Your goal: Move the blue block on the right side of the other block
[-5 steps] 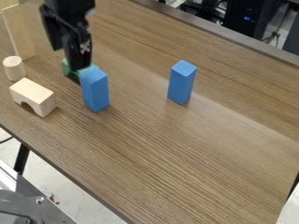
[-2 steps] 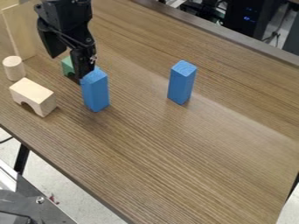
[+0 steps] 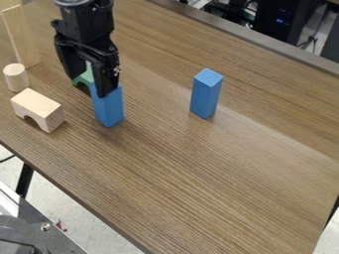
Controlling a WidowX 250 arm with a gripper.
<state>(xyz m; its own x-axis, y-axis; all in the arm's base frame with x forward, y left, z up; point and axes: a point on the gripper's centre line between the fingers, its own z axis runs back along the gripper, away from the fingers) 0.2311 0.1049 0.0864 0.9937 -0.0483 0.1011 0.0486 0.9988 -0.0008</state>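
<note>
Right of the left tall blue wooden block (image 3: 108, 110), room is stretching (generously) until the right tall blue wooden block (image 3: 205, 95) is obstructing.

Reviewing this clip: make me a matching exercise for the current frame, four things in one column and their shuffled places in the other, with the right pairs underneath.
Things
1. hand
2. green block
3. wooden arch
4. wooden cylinder

Places
A. upright, nearest the picture's left edge of the four
B. at the upper part of the left blue block
C. notch facing down on the table, left of that blue block
D. behind that blue block, partly hidden

Right pairs: 1-B, 2-D, 3-C, 4-A
</note>
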